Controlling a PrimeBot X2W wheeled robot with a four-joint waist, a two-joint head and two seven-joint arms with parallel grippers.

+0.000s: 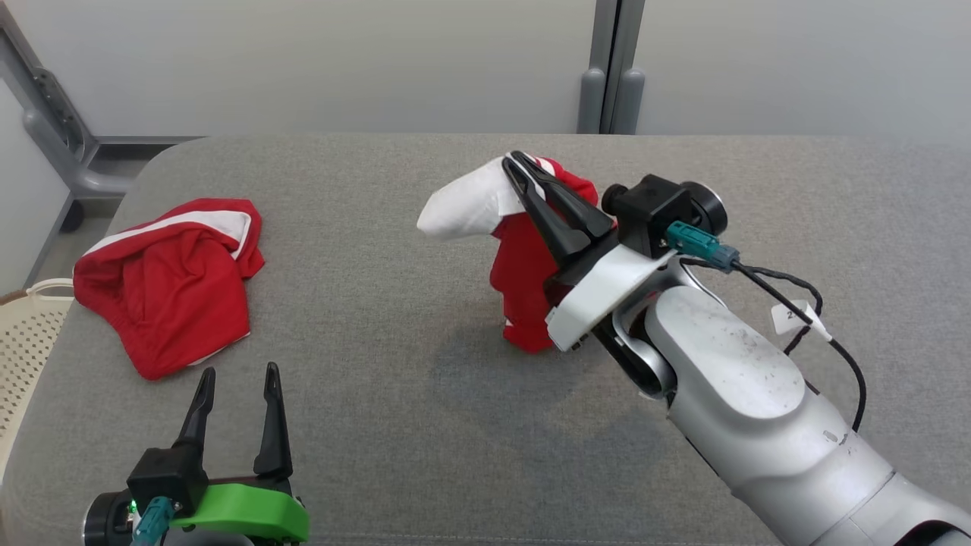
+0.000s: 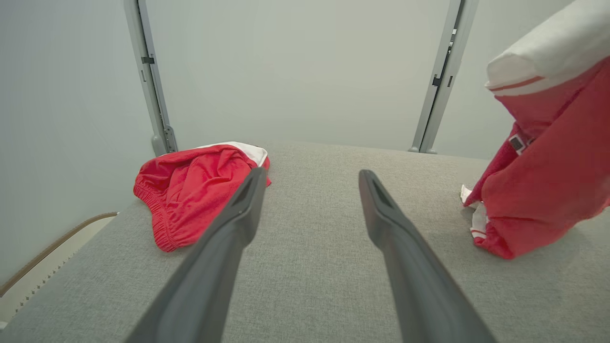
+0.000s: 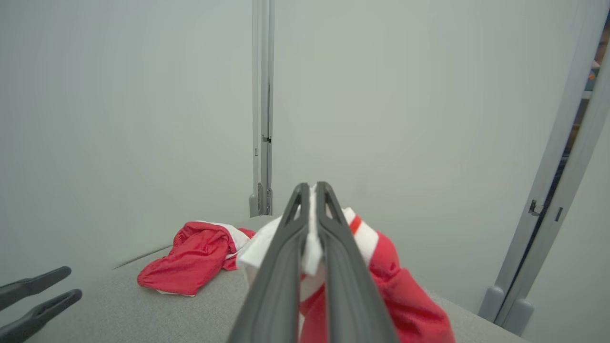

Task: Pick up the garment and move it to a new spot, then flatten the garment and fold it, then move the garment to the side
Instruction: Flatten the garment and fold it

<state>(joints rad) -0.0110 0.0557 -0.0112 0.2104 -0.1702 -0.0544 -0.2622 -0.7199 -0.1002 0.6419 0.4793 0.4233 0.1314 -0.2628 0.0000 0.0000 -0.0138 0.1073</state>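
A red and white garment hangs above the middle of the grey table, its lower end near the surface. My right gripper is shut on its white upper edge, and the cloth is pinched between the fingers in the right wrist view. The left wrist view has the hanging garment at its right side. My left gripper stands open near the table's front left, empty, with its fingers spread wide. It appears again as a gripper at the right wrist view's lower left.
Another red and white garment lies crumpled at the table's left, also in the left wrist view and the right wrist view. A cream perforated basket stands off the left edge. Grey frame posts rise behind the table.
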